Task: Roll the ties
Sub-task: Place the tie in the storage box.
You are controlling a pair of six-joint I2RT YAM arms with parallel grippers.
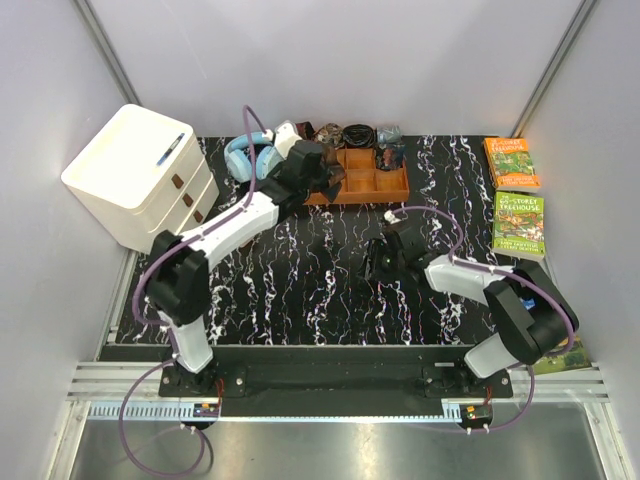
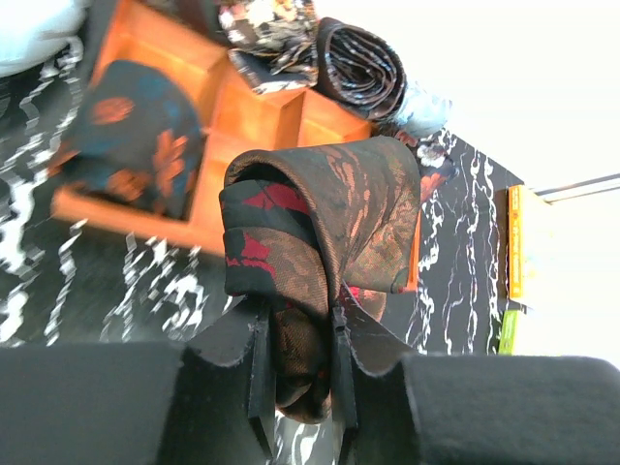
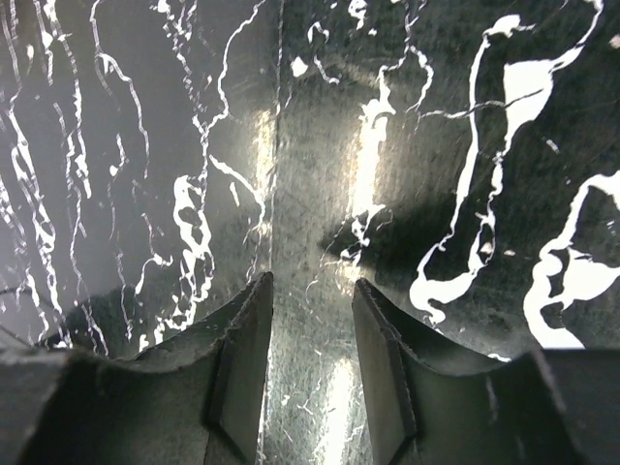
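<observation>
Table edges: the black white-veined table (image 1: pixel 300 270) is closed in by grey walls at the far side, left and right
Left edge: a white drawer unit (image 1: pixel 130 170) fills the far left corner, with blue headphones (image 1: pixel 245 155) just beside it
Right edge: books (image 1: pixel 512 162) lie flat along it
Open room: bare marble-look surface across the middle and near side, between the two arms
Tray: an orange wooden tray (image 1: pixel 395 190) with square compartments sits at the far middle; coiled dark items lie just behind it
Brown tie (image 2: pixel 329 213): soft woven fabric, dark brown with reddish-tan figures, rolled into a loose coil that sticks out past the fingertips, over the tray's near edge
Left gripper (image 2: pixel 298 315): clamped on the brown tie, the roll's lower part pinched between both fingers
Blue-and-orange tie (image 2: pixel 136 145): rolled, lying inside a tray compartment, apart from the left gripper
Right gripper (image 3: pixel 312 291): jaws parted with nothing between them, low over bare glossy table, well apart from the tray
</observation>
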